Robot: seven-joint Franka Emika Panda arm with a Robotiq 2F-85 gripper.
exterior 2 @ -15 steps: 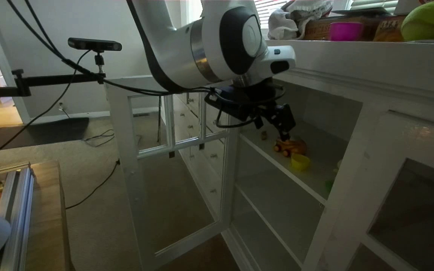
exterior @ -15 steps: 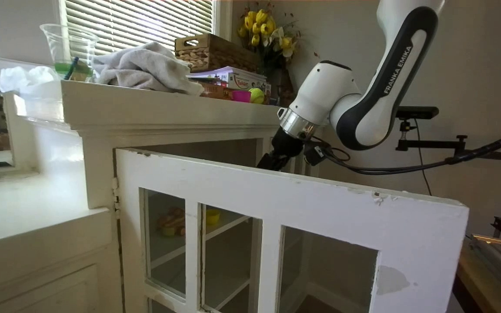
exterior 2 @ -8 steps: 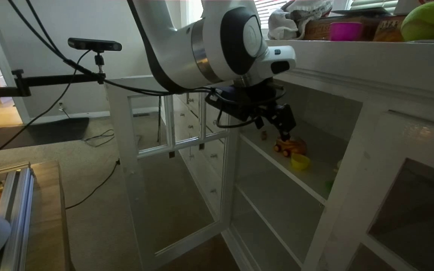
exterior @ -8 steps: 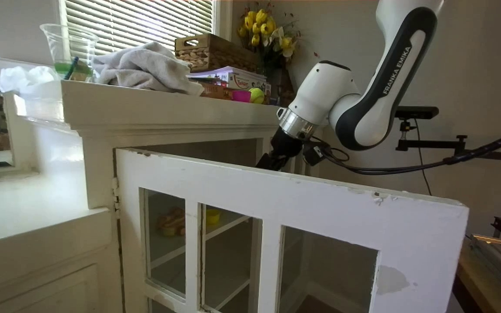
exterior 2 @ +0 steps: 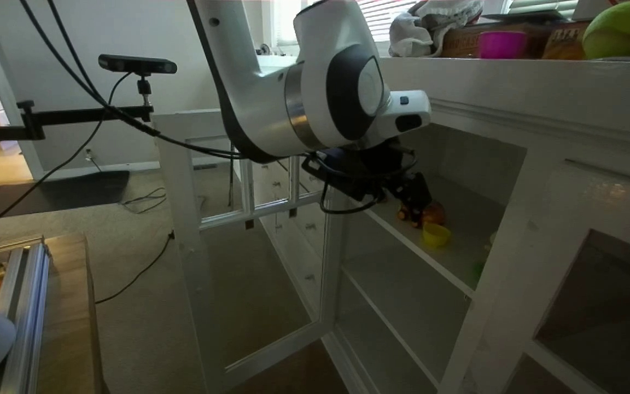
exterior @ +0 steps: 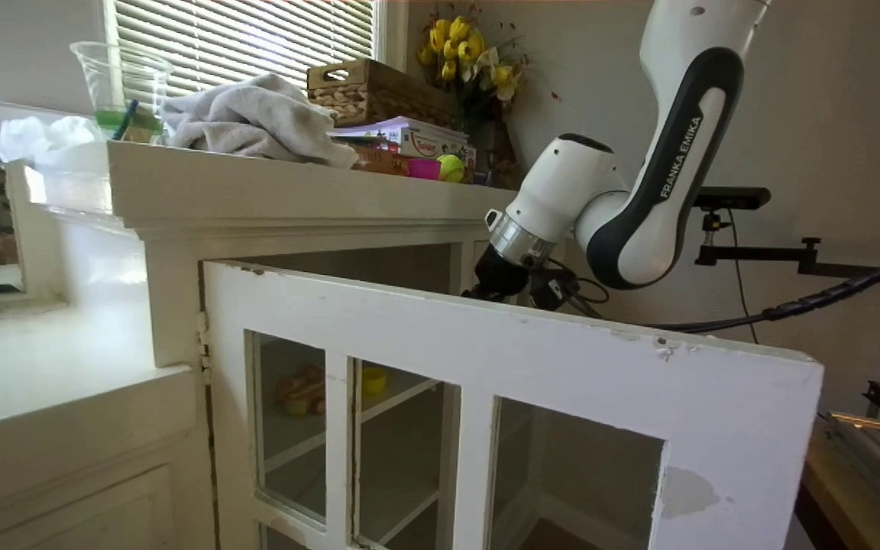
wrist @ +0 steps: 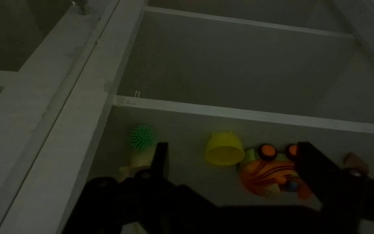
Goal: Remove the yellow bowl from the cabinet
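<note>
The yellow bowl (wrist: 225,150) stands on an upper shelf of the cream-white cabinet (exterior 2: 490,93), beside an orange striped toy car (wrist: 258,174). It also shows in both exterior views (exterior 2: 436,235) (exterior: 373,380), through the door glass in one of them. My gripper (wrist: 233,145) is open and empty. In the wrist view the bowl shows between its fingers, and the right finger covers part of the toy car. In an exterior view the gripper (exterior 2: 416,219) is at the cabinet opening, in front of the car and just above and left of the bowl. In an exterior view its fingers are hidden behind the door.
The glass-paned door (exterior: 501,328) stands open beside the arm. The shelf's front edge (wrist: 255,115) runs near the bowl. A green spiky ball (wrist: 142,136) lies left of the bowl. A towel (exterior: 257,118), a pink cup (exterior 2: 502,45) and a tennis ball (exterior 2: 621,30) are on top.
The arm and gripper have moved down, and the gripper now covers more of the toy car. The bowl, car and door have not moved.
</note>
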